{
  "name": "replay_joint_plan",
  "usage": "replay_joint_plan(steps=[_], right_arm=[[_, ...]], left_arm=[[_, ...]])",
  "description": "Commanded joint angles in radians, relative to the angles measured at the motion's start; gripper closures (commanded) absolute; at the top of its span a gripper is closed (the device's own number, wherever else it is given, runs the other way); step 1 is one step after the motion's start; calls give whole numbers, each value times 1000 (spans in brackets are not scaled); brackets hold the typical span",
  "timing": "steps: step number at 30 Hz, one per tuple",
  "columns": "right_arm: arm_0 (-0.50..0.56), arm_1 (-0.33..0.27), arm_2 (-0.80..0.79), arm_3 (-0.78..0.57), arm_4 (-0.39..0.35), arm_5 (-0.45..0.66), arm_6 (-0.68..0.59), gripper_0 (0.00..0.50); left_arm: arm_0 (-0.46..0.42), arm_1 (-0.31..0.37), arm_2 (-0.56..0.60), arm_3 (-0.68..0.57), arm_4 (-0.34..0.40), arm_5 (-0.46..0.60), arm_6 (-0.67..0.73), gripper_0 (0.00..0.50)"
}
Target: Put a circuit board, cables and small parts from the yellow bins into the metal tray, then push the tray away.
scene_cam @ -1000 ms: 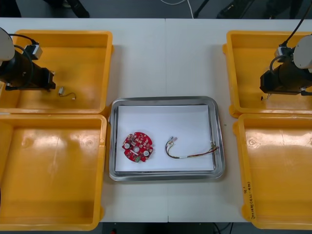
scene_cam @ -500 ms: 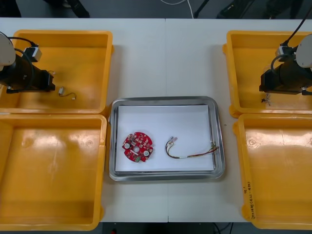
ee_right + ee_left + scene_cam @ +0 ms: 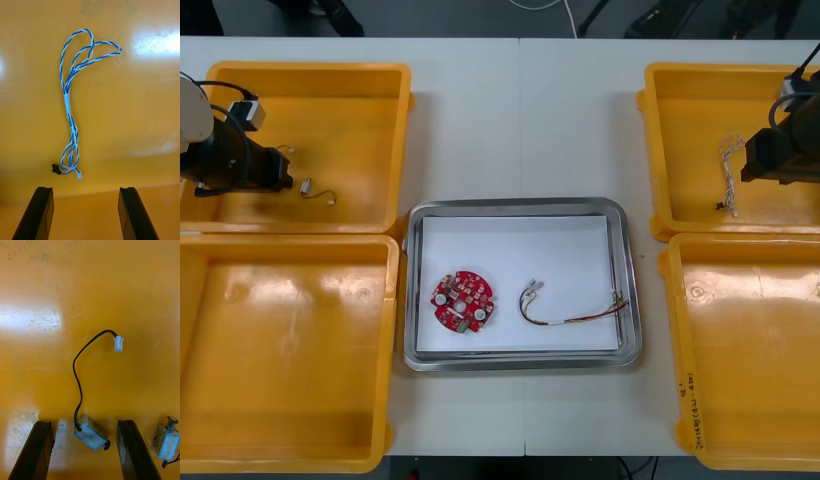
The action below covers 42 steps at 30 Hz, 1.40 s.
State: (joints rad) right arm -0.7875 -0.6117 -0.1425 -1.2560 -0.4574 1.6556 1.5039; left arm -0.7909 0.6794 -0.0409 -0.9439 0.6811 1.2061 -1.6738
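A twisted blue and white cable (image 3: 728,175) lies on the floor of the far right yellow bin (image 3: 660,150). My right gripper (image 3: 752,166) hovers beside it, open; in the right wrist view the cable (image 3: 71,108) stretches out beyond the open right gripper (image 3: 85,212), untouched. My left gripper (image 3: 284,166) is open over the far left bin (image 3: 310,70), close to a small metal part (image 3: 307,186) with a black wire. In the left wrist view that part (image 3: 90,433) sits between the fingertips of the left gripper (image 3: 84,448). The metal tray (image 3: 626,280) holds a red circuit board (image 3: 463,299) and a red and yellow cable (image 3: 572,312).
A second small metal part (image 3: 167,441) lies just outside one left finger. The near left bin (image 3: 280,350) and near right bin (image 3: 750,350) flank the tray. White table lies beyond the tray's far rim.
The right gripper has opened and drawn back to the right, leaving the blue and white cable in plain view on the bin floor. The left arm has shifted slightly left.
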Motion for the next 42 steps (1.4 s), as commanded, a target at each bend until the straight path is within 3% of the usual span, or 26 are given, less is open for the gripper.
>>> replay_joint_plan(steps=[1,6,8,9,14,22,36,42], right_arm=[[-108,-62,-37,-32,-15,81,19,0],[-138,-72,-48,-32,-26,141,16,0],[-148,-77,-49,-32,-29,159,15,0],[-151,-77,-48,-32,-27,162,15,0],[-193,-75,-48,9,-17,162,9,0],[-311,-68,-48,228,-1,64,18,0],[-398,-25,-20,537,63,-257,64,0],[-404,4,-19,635,71,-346,78,0]], left_arm=[[12,-8,-13,-30,-8,-11,43,0],[13,-8,-13,-30,-3,-11,39,0],[12,-8,-13,-30,-3,-11,34,366],[13,-8,-13,-30,-3,-13,34,498],[13,-8,-37,-30,-3,-25,29,500],[13,-4,-20,-39,8,-5,28,500],[12,23,113,-280,-41,313,66,500],[12,17,111,-438,-61,461,186,500]])
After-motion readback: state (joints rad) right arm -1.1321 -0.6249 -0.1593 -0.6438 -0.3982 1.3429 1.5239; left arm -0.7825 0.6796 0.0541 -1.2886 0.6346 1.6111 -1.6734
